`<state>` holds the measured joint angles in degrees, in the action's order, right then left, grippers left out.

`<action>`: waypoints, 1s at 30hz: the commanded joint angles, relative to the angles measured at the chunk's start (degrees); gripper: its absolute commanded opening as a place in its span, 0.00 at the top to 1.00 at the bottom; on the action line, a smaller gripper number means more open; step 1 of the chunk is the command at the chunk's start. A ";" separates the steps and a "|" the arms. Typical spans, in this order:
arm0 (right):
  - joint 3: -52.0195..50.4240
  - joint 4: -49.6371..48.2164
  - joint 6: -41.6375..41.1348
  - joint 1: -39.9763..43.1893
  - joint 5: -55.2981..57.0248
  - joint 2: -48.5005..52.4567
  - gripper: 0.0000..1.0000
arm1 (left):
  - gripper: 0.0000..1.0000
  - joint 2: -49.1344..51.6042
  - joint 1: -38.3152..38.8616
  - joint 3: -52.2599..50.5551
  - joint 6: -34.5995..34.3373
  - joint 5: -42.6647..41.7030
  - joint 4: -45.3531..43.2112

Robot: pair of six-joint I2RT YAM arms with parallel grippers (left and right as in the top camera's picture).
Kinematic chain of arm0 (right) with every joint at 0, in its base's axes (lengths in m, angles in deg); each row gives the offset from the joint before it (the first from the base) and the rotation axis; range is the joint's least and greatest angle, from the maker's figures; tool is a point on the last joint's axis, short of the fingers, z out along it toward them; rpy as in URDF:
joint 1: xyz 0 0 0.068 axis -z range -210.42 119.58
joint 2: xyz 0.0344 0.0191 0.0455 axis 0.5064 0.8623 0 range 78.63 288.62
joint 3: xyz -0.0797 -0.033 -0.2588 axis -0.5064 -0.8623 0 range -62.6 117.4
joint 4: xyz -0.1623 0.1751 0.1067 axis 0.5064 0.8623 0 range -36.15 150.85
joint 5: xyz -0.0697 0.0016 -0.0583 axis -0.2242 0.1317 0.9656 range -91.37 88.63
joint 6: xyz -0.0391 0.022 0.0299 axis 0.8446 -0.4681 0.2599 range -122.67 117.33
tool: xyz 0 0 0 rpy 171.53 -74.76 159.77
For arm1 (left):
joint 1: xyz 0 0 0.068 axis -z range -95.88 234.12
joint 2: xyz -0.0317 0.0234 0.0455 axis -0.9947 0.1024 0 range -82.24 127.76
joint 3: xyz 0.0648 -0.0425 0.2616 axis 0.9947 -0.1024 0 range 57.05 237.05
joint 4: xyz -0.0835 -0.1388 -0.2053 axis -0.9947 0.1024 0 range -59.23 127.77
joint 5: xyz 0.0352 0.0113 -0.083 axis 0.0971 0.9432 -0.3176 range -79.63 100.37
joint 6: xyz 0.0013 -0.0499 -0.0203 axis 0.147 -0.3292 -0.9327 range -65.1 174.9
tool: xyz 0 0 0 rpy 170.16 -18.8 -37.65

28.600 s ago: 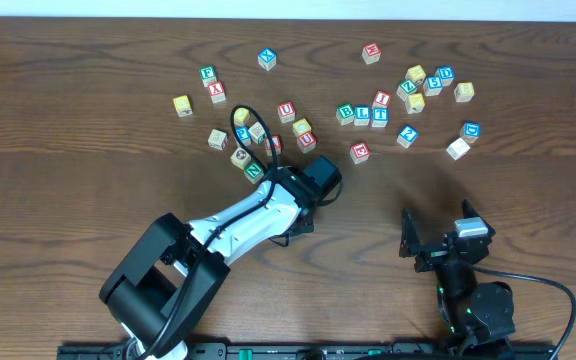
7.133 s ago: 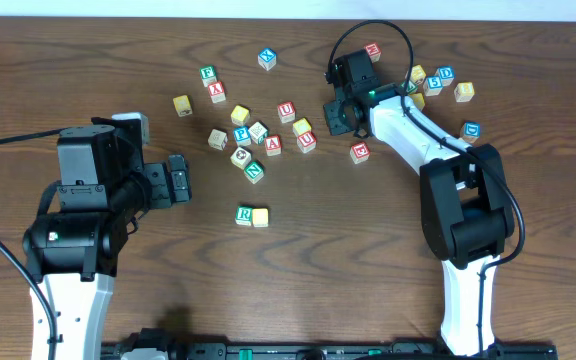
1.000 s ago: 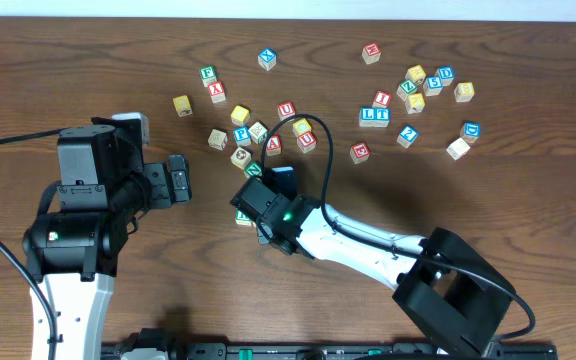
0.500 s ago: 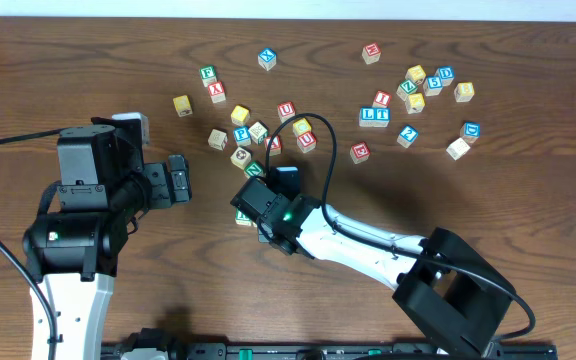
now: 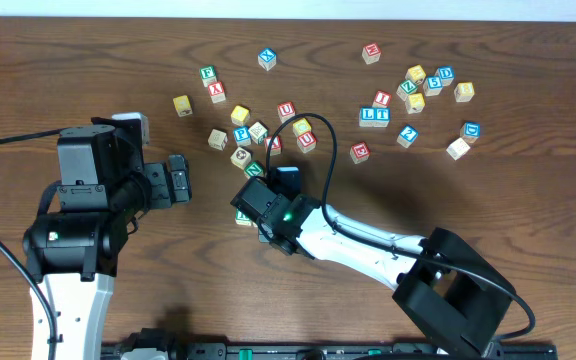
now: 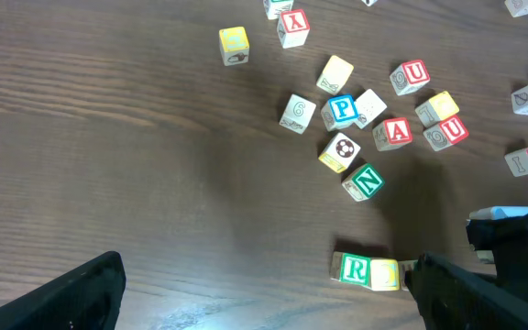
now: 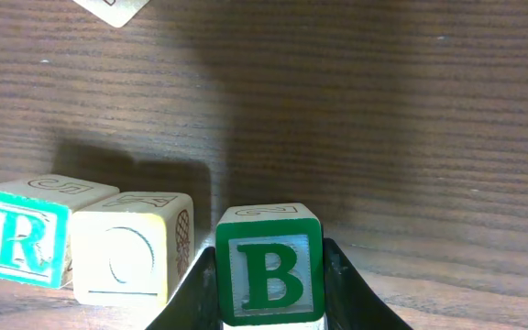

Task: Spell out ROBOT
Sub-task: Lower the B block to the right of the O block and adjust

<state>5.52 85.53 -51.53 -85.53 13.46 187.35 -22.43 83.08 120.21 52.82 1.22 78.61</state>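
With the R cube [image 7: 21, 240] and yellow O cube [image 7: 126, 258] touching on the bench [image 7: 383, 110], my right pincer [image 7: 269, 295] grips the B cube [image 7: 269, 273] just beside them, my left pincer [image 5: 179, 180] gapes empty, and the distant T cube [image 5: 380, 115] and a second O remain.

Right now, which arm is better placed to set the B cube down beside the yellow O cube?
Right. The right gripper holds the B cube close beside the O cube and R cube. The left gripper is open, empty, and far off to the side.
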 commanded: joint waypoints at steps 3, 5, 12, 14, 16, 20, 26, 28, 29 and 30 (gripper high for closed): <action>-1.36 -0.22 -2.14 -0.50 1.33 0.15 0.98 | 0.01 0.04 -0.28 1.20 0.35 -0.72 0.13; -1.40 -0.26 -2.14 -0.50 1.36 0.15 0.98 | 0.01 0.04 -0.28 1.20 0.35 -0.72 0.13; -1.44 -0.66 -2.14 -0.55 1.33 0.15 0.96 | 0.01 0.04 -0.28 1.20 0.35 -0.72 0.13; -1.44 -0.87 -2.12 -0.68 1.36 0.15 0.95 | 0.01 0.07 -0.28 1.20 0.35 -0.72 0.13; -1.44 -1.18 -2.12 -0.72 1.36 0.15 0.88 | 0.01 0.04 -0.28 1.20 0.35 -0.72 0.13; -1.44 -1.31 -2.12 -0.72 1.33 0.15 0.74 | 0.01 0.07 -0.28 1.20 0.35 -0.72 0.13; -1.44 -1.31 -2.12 -0.72 1.33 0.15 0.59 | 0.01 0.04 -0.28 1.20 0.35 -0.72 0.13; -1.44 -1.33 -2.12 -0.72 1.33 0.15 0.57 | 0.01 0.04 -0.28 1.20 0.35 -0.72 0.13; -1.44 -1.33 -2.12 -0.72 1.33 0.15 0.55 | 0.01 0.04 -0.28 1.20 0.35 -0.72 0.13; -1.44 -1.33 -2.12 -0.72 1.33 0.15 0.55 | 0.01 0.04 -0.28 1.20 0.37 -0.72 0.13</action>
<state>4.64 84.22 -53.34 -85.58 13.65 187.35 -22.43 83.08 120.21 52.84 1.22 78.61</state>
